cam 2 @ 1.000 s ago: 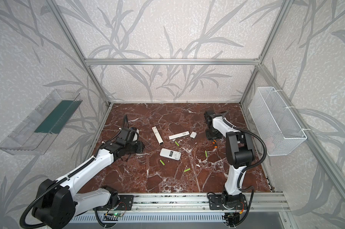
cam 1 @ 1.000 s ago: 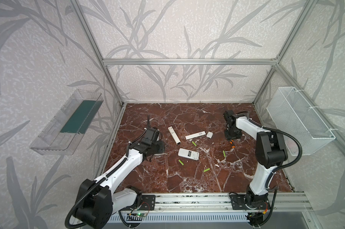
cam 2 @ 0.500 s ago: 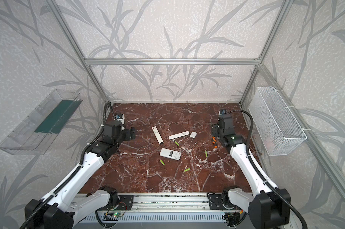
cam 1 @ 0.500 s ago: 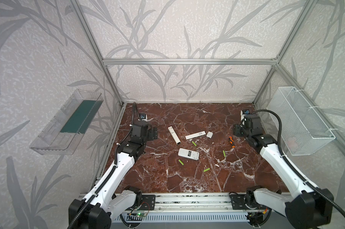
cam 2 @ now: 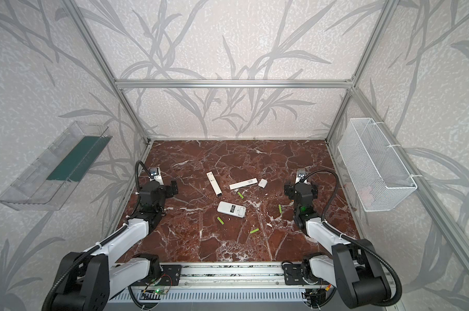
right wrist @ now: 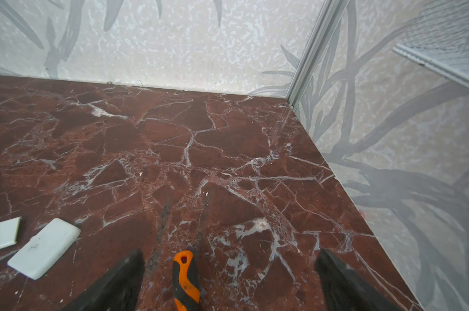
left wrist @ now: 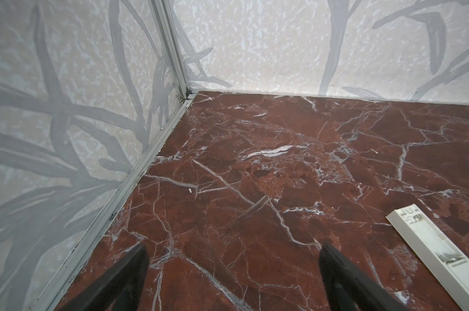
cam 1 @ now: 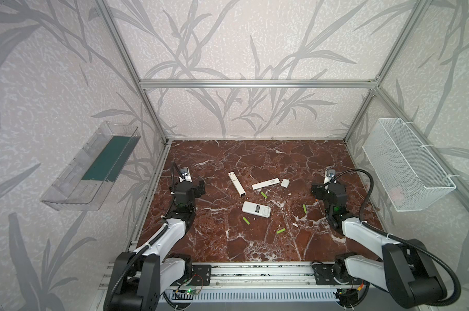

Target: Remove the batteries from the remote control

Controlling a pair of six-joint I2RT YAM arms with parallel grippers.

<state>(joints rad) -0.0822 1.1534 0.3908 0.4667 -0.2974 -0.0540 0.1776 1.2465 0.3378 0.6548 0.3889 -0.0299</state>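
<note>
Both arms are hovering with jaws spread wide, gripping nothing: the left gripper [left wrist: 233, 250] over bare red-marble table [left wrist: 254, 188], the right gripper [right wrist: 229, 253] over an orange-and-black tool [right wrist: 186, 280] lying untouched below its gap. Four green batteries [cam 1: 246, 220] are lying loose between the two grippers, around the wide remote [cam 1: 256, 209]. Beyond it are lying the slim remote [cam 1: 236, 183], long cover [cam 1: 265, 184] and small cover [right wrist: 44, 247]. A wire basket [cam 1: 405, 167] is hanging on the wall outside the right gripper.
</note>
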